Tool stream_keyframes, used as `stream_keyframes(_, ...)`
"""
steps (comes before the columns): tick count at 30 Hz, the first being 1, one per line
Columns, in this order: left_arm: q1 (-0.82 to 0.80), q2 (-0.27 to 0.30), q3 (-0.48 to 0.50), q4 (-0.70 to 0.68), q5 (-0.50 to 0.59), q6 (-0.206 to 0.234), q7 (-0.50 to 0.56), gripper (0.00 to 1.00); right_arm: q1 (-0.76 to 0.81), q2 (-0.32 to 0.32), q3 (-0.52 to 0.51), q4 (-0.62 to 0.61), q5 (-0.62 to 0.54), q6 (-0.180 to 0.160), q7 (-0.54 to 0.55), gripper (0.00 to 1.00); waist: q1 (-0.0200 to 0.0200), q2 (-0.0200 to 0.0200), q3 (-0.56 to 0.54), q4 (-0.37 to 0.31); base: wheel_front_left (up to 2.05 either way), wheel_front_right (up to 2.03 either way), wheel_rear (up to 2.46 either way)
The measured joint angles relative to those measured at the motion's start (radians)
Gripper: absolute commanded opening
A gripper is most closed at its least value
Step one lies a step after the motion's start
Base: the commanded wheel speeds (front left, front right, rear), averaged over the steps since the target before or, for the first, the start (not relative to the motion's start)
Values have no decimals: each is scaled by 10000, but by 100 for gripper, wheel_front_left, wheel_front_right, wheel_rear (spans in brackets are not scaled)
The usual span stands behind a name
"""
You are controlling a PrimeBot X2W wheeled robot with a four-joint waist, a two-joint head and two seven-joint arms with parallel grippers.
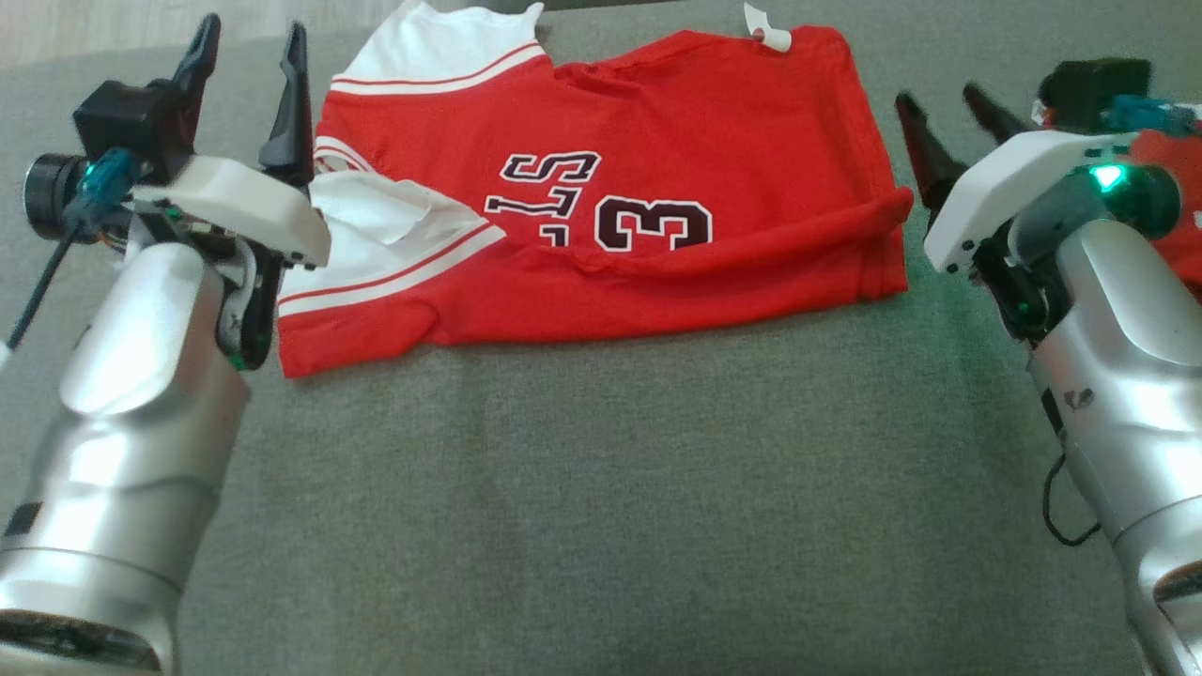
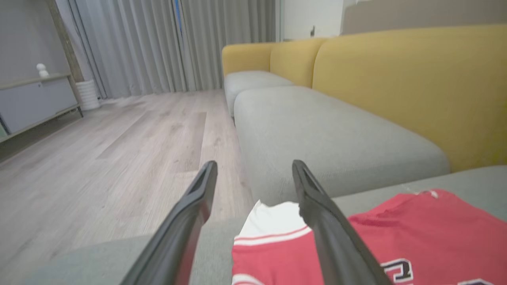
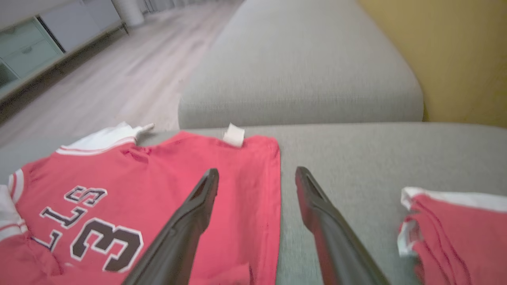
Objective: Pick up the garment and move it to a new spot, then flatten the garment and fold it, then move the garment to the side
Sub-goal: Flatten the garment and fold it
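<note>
The garment (image 1: 610, 188) is a red jersey with white striped sleeves and black-and-white lettering. It lies folded over on the grey sofa cushion (image 1: 601, 469). My left gripper (image 1: 254, 28) hovers open at its left edge, above the white sleeve, holding nothing. In the left wrist view the left gripper (image 2: 254, 164) frames the sleeve end of the garment (image 2: 416, 237). My right gripper (image 1: 937, 94) stands open just off the jersey's right edge. The right wrist view shows the right gripper (image 3: 257, 171) straddling that edge of the garment (image 3: 138, 190), touching nothing.
A second bundle of red and white cloth (image 3: 455, 229) lies to the right, partly behind my right arm (image 1: 1169, 188). A yellow backrest (image 2: 396, 79) runs along the sofa. Beyond the cushion's far edge is wooden floor (image 2: 119, 138) with a low cabinet (image 2: 35, 99).
</note>
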Motion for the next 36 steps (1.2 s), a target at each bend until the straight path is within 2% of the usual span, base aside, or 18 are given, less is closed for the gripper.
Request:
stream_keyframes(5, -3, -389, 349, 290, -313, -102, -1068, 100, 3, 40, -366, 10, -198, 0, -1894, 100, -1, 0, -245, 83, 0, 0, 0)
stream_keyframes(8, 241, -506, 639, 65, -437, -105, -1290, 100, 217, 59, -907, -113, -303, 0, -3020, 100, -2, 0, -490, 137, 0, 0, 0)
stream_keyframes(10, 658, -598, 903, -353, -437, -36, -1315, 100, 523, 88, -1225, -370, -410, 0, -3329, 100, -3, 0, -673, 171, 0, 0, 0)
stream_keyframes(14, 2368, -1003, 1601, -1958, -15, 171, -1331, 100, 1902, 401, -2061, -1509, -1266, 0, -3499, 100, -3, 0, -1097, 247, 0, 0, 0)
stream_keyframes(21, 4894, -1682, 2080, -3137, 719, 265, -1361, 100, 4473, 1358, -3189, -3544, -2452, 0, -3521, 100, -4, 0, -1574, 322, 0, 0, 0)
stream_keyframes(28, 6241, -2073, 2811, -3365, 1210, 355, -1360, 100, 6316, 1755, -3661, -4401, -2844, 0, -3521, 100, -4, 0, -1664, 376, 0, 0, 0)
stream_keyframes(33, 6311, -2173, 3035, -3093, 1544, 339, -1361, 100, 6424, 1875, -3718, -4794, -2872, 0, -3521, 100, -2, 0, -1495, 306, 0, 0, 0)
stream_keyframes(36, 6133, -2190, 3110, -2311, 1674, 328, -1360, 100, 6411, 1885, -3682, -4920, -2903, 0, -3521, 100, -2, 0, -1344, 216, 0, 0, 0)
